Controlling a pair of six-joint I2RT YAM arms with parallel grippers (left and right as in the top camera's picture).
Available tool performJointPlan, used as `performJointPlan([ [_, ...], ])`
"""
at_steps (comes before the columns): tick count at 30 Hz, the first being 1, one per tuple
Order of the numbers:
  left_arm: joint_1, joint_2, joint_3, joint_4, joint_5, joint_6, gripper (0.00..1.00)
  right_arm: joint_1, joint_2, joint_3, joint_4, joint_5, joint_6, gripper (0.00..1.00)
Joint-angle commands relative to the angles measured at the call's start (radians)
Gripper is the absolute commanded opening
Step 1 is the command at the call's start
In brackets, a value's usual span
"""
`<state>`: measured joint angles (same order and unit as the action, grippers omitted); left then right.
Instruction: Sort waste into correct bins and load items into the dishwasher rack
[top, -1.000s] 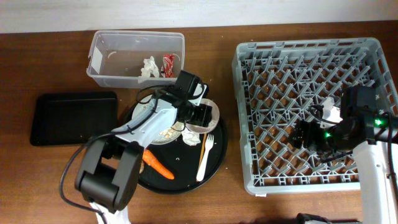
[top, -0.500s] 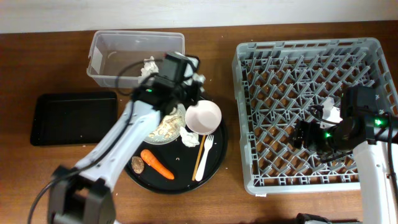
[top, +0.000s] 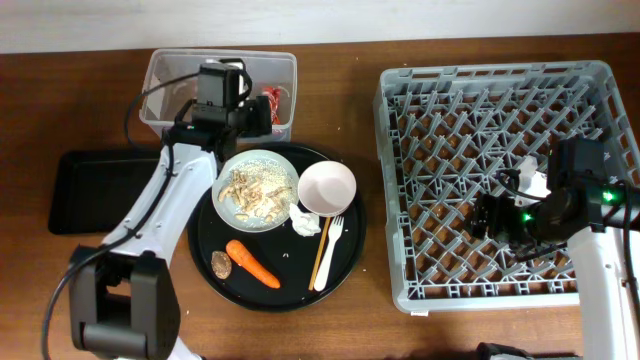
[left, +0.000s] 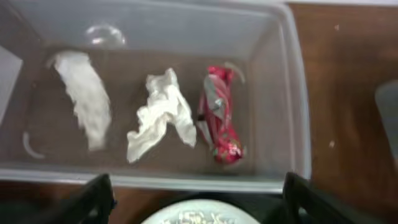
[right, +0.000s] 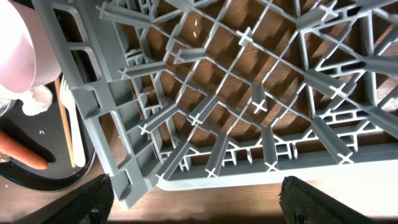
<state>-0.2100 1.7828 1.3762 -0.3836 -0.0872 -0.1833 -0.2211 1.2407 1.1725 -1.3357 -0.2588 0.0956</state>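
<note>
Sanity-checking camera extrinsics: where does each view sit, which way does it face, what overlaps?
Overhead: above table, facing straight down; both arms, left gripper, right gripper show.
Left wrist: above the clear tub, facing down into it; own fingertips at bottom corners.
Right wrist: over the rack's corner, facing down; own fingertips at bottom corners.
Shared: red wrapper in overhead/left wrist; pink bowl, fork in overhead/right wrist.
</note>
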Motion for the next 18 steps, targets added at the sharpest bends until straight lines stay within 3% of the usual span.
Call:
performJointPlan([
  [1,0.003,-0.076,0.009,-0.120,0.103,-0.002,0.93,-0.002,-0.004,0.008,-0.005,0.009,-0.014,0.89],
  [3,0.003,-0.076,0.008,-0.212,0.142,-0.002,0.91,-0.002,-0.004,0.008,-0.008,0.010,-0.014,0.89],
  [6,-0.017,-0.076,0.008,-0.423,0.343,-0.003,0.89,-0.002,-0.004,0.008,-0.008,0.010,-0.014,0.89],
  [10,-0.118,-0.076,-0.008,-0.701,0.360,-0.010,0.89,-0.002,-0.004,0.008,-0.007,0.010,-0.014,0.89],
  [12,-0.190,-0.076,-0.069,-0.682,0.340,-0.013,0.84,-0.002,-0.004,0.008,-0.008,0.009,-0.014,0.89],
  [18,-0.310,-0.076,-0.261,-0.436,0.275,-0.056,0.83,-0.002,-0.004,0.008,-0.012,0.009,-0.014,0.89],
])
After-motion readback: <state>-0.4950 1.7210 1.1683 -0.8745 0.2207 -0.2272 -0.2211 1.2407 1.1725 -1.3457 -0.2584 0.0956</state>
